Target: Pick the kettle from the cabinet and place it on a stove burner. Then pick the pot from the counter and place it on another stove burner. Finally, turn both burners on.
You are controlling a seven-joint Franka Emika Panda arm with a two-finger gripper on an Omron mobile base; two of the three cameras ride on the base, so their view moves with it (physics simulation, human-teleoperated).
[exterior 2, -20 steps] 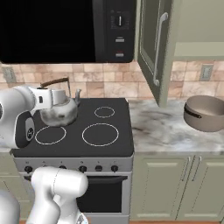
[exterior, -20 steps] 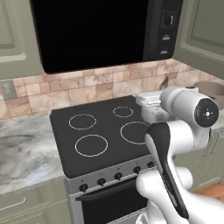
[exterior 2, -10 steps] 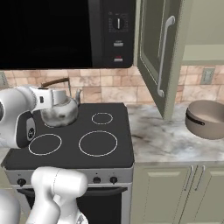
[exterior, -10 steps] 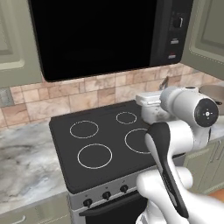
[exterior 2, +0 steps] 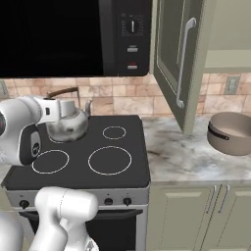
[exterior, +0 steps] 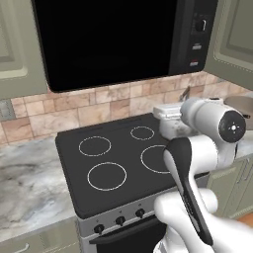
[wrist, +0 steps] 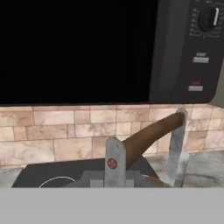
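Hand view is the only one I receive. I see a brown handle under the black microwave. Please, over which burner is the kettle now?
Observer: The small shiny silver kettle hangs in the air, not over the rear left white ring of the black glass cooktop. It does not touch the glass.
Operator: Are the rings free?
Observer: Yes, the front left ring, the rear left ring, the front right ring and the rear right ring carry nothing.
Operator: And where is the pot?
Observer: The wide taupe-brown metal pot stands on the grey-white marbled counter, to the right of the open olive-green cabinet door.
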